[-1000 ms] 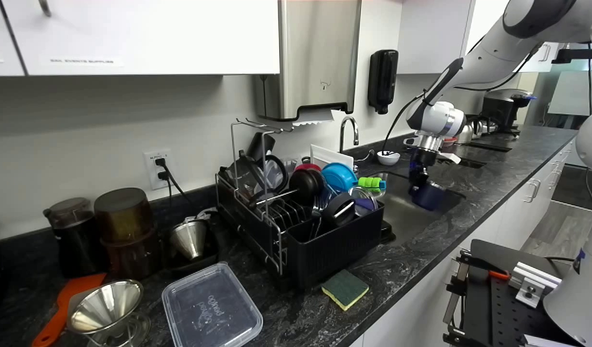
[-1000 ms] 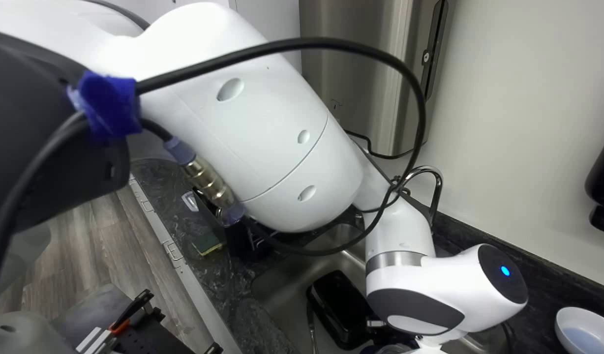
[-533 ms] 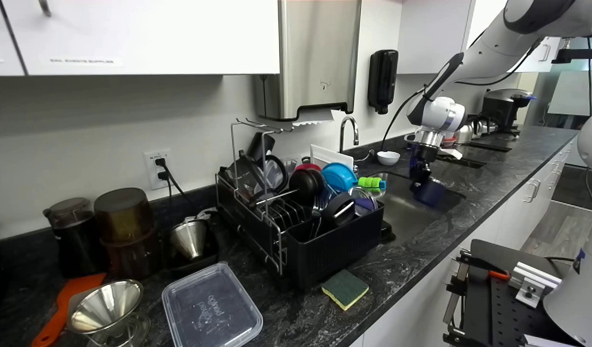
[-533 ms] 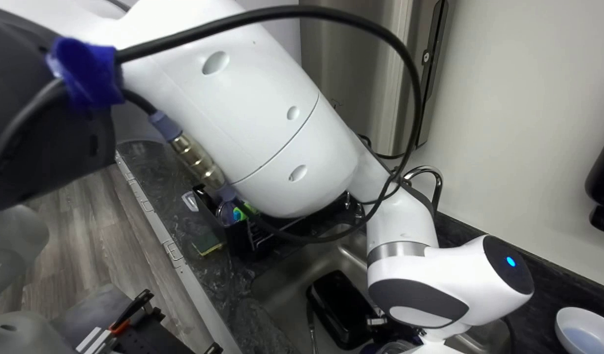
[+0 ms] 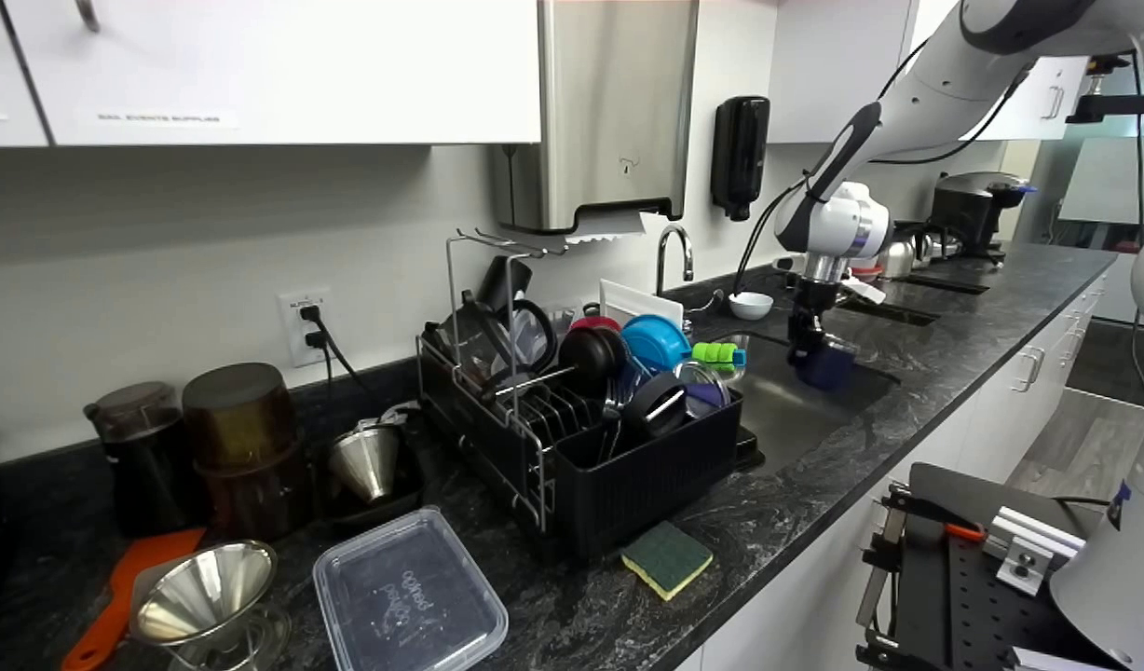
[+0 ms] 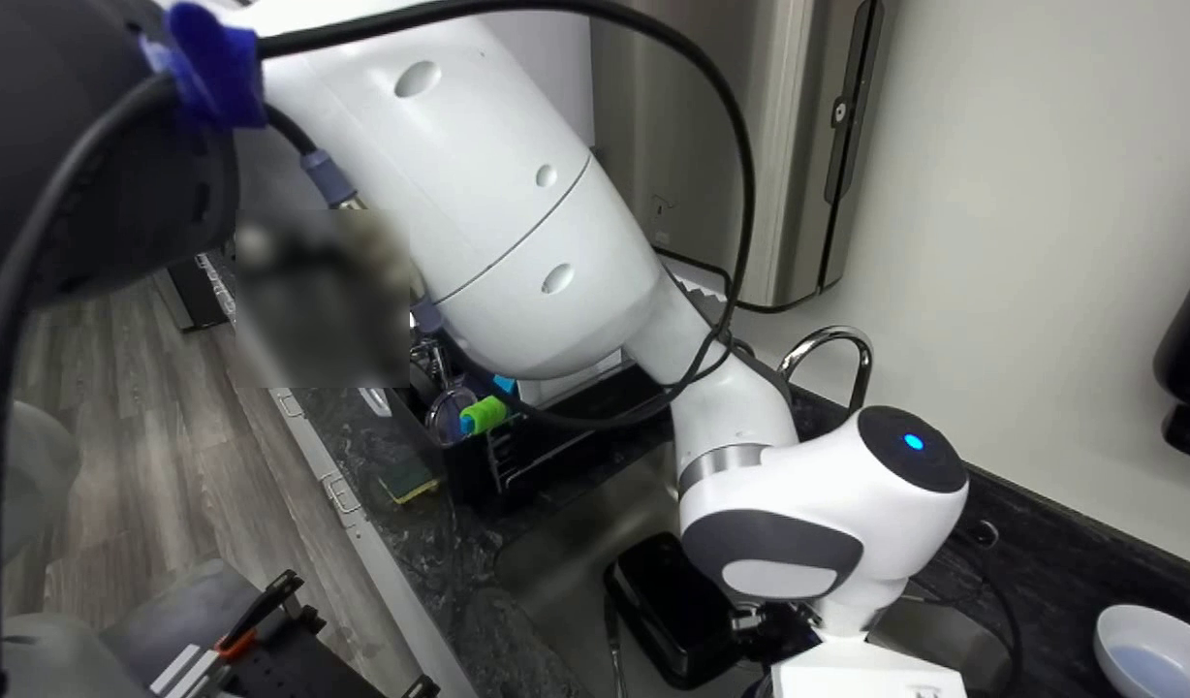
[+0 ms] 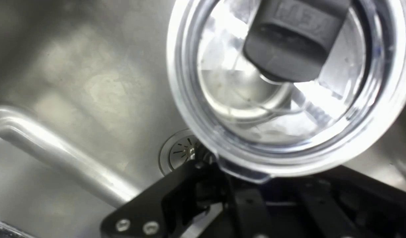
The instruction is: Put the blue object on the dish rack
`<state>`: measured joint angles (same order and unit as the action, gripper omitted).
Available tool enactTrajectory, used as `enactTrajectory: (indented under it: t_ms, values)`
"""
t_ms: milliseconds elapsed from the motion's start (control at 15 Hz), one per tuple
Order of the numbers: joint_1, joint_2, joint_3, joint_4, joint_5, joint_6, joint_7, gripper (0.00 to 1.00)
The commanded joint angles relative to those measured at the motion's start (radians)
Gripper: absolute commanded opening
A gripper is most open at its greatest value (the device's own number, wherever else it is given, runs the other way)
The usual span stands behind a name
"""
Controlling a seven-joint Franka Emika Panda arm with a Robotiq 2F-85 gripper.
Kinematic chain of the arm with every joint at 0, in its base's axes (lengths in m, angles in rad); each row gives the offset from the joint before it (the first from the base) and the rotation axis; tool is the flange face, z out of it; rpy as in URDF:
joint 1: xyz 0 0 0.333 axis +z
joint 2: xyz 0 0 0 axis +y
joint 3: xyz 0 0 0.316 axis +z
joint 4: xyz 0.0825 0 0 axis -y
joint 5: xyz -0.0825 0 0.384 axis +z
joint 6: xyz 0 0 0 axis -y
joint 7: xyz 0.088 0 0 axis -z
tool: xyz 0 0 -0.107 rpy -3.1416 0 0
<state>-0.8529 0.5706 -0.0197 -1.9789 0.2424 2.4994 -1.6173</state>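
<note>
The blue object, a dark navy mug [image 5: 825, 365], hangs over the sink in an exterior view, standing nearly upright. My gripper [image 5: 801, 356] is shut on its near side, to the left of the mug's body there. From the wrist view, the mug's clear lid with a grey slider [image 7: 295, 43] fills the upper right and hides the body below. The black fingers of my gripper [image 7: 265, 191] run under that lid's rim, so their tips are hidden. The black dish rack [image 5: 646, 494], loaded with dishes, stands left of the sink; in an exterior view the arm partly covers the rack [image 6: 467, 480].
A light-blue dish [image 5: 656, 342] and a green-handled item [image 5: 716, 353] sit in the rack. In front of it lie a sponge [image 5: 667, 559] and a clear container [image 5: 409, 592]. A black container [image 6: 668, 611] is in the sink, near the faucet [image 6: 832, 339]. A white bowl [image 5: 750, 306] stands behind.
The mug has swung from a tilt to nearly upright and risen slightly, still in my grip. My wrist has shifted a little toward the rack in an exterior view.
</note>
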Motion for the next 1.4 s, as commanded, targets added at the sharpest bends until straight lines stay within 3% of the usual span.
enactTrajectory:
  t_ms: [0,533,1067,1333]
  values:
    - [0.078,-0.035,-0.079,-0.061,-0.080,0.100,0.096,0.04]
    - [0.147,-0.041,-0.184,-0.023,-0.242,0.086,0.304,0.04]
    - [0.153,-0.028,-0.215,0.043,-0.303,0.060,0.441,0.04]
    - [0.163,-0.041,-0.223,0.006,-0.315,0.036,0.538,0.04]
